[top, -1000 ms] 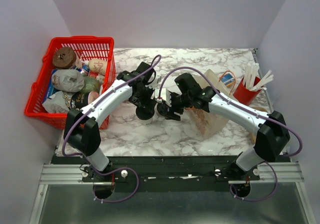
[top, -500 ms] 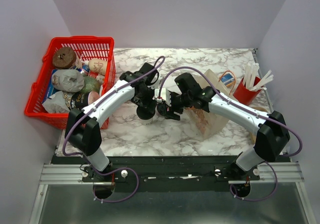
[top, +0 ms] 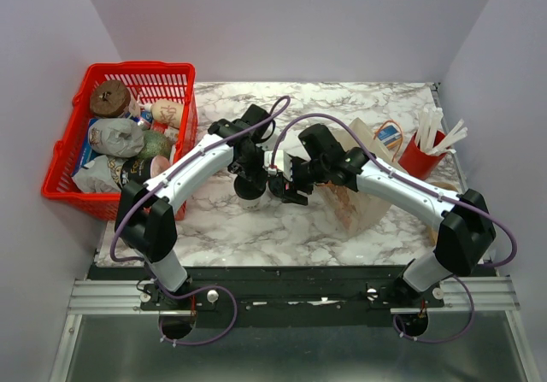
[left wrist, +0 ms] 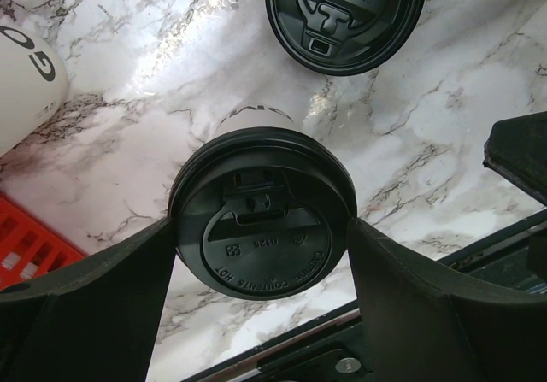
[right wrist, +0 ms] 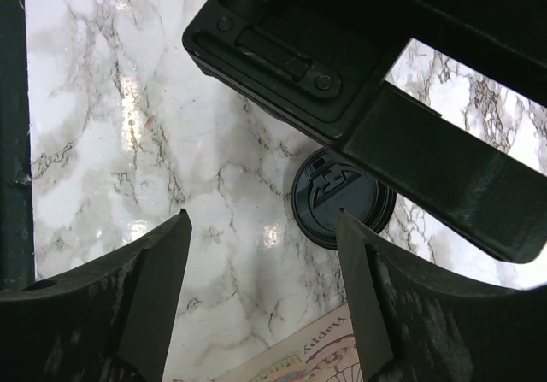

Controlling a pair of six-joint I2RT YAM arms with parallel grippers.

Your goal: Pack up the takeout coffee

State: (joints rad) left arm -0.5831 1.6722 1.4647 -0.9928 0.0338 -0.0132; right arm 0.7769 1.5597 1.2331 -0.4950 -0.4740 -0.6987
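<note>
Takeout coffee (left wrist: 263,220) upright within the left gripper (left wrist: 263,232), fingers (left wrist: 102,296) clamped tight against both its sides.

Bare marble table (top: 256,228) along the near edge; right gripper (top: 282,187), loose lid (left wrist: 344,19), paper bag (top: 357,211) close rightward.

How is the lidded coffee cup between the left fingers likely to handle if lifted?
The left gripper pinches the takeout coffee by its black lid's rim, so the lid might pop off under a full cup. Smooth plastic could slip. The paper wall probably dents if squeezed hard.
</note>
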